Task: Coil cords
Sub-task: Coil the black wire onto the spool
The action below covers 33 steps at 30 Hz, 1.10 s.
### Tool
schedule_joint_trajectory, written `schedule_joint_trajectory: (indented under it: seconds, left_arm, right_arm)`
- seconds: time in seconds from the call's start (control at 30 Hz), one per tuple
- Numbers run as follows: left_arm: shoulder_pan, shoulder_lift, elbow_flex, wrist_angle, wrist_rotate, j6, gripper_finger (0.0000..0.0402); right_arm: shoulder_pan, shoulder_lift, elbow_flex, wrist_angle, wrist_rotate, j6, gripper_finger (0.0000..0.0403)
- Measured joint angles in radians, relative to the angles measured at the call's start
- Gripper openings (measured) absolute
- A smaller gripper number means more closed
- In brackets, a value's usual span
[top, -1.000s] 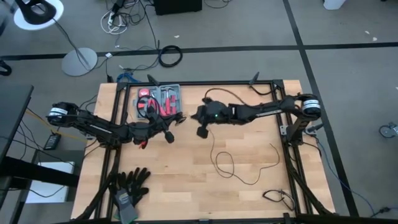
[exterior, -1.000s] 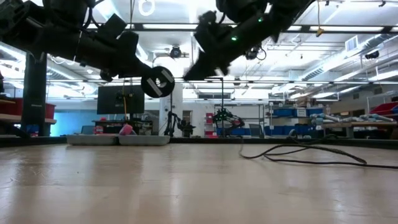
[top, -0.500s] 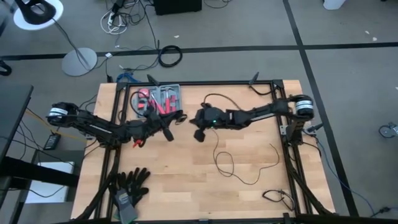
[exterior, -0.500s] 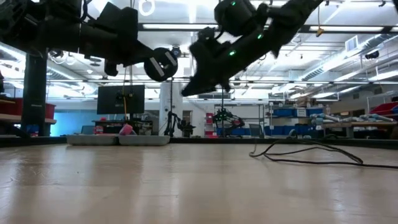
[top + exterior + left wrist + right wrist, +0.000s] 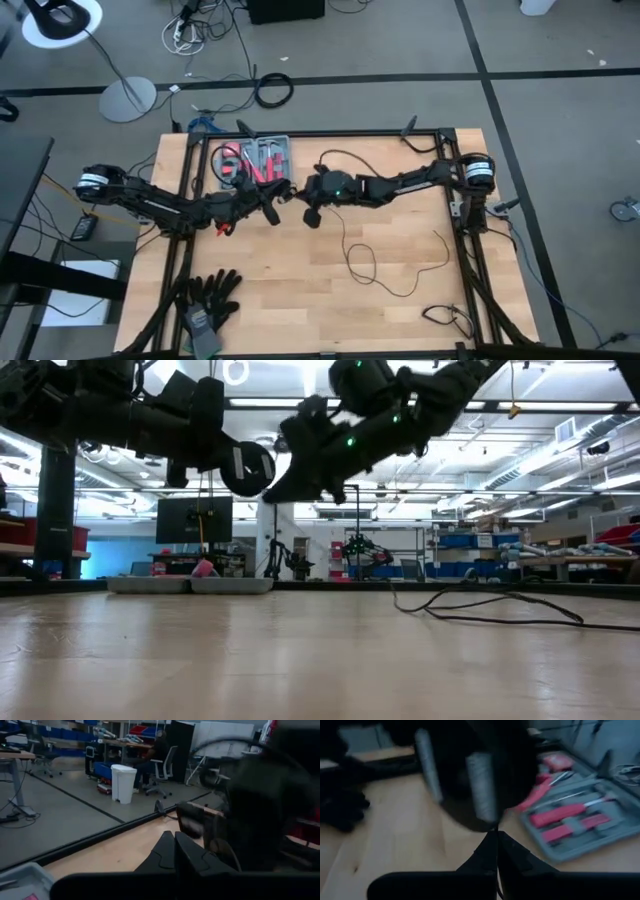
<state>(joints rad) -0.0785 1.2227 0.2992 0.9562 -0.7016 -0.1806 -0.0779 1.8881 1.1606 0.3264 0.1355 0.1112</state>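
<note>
High view: beside the tool tray (image 5: 262, 160), left gripper (image 5: 283, 192) and right gripper (image 5: 304, 197), both clenched, the left one holding a black ring, nearly touch; they may collide, leaving the cords (image 5: 362, 262) uncoiled.

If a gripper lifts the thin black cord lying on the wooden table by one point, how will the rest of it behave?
The thin black cord would probably droop and trail: it lies in loose, uneven loops on the wooden table, so it looks floppy. It seems light, being far thinner than the arms. Pushed, it would likely slide and change shape rather than roll.
</note>
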Motion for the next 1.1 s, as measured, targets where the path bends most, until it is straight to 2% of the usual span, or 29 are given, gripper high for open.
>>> schedule_joint_trajectory:
  seconds: [0.23, 0.37, 0.57, 0.77, 0.9, 1.1]
  left_arm:
    - [0.000, 0.000, 0.000, 0.056, 0.004, 0.013, 0.0000]
    - [0.000, 0.000, 0.000, 0.058, 0.004, 0.018, 0.0000]
    - [0.000, 0.000, -0.001, 0.106, -0.042, 0.056, 0.0000]
    - [0.013, 0.000, -0.002, 0.116, -0.063, 0.075, 0.0000]
    - [0.013, 0.000, -0.002, 0.116, -0.072, 0.086, 0.0000]
    - [0.013, 0.000, -0.002, 0.105, -0.125, 0.128, 0.0000]
  right_arm:
    - [-0.023, -0.009, -0.003, -0.084, 0.005, 0.020, 0.0000]
    - [-0.021, -0.009, -0.038, -0.077, 0.005, 0.042, 0.0000]
    - [0.010, 0.014, -0.041, -0.010, -0.010, 0.054, 0.0000]
    - [0.043, 0.077, -0.036, 0.193, -0.035, 0.025, 0.0003]
    - [0.046, 0.085, -0.037, 0.231, -0.045, -0.033, 0.0023]
    - [0.045, 0.071, -0.037, 0.244, -0.112, -0.036, 0.0076]
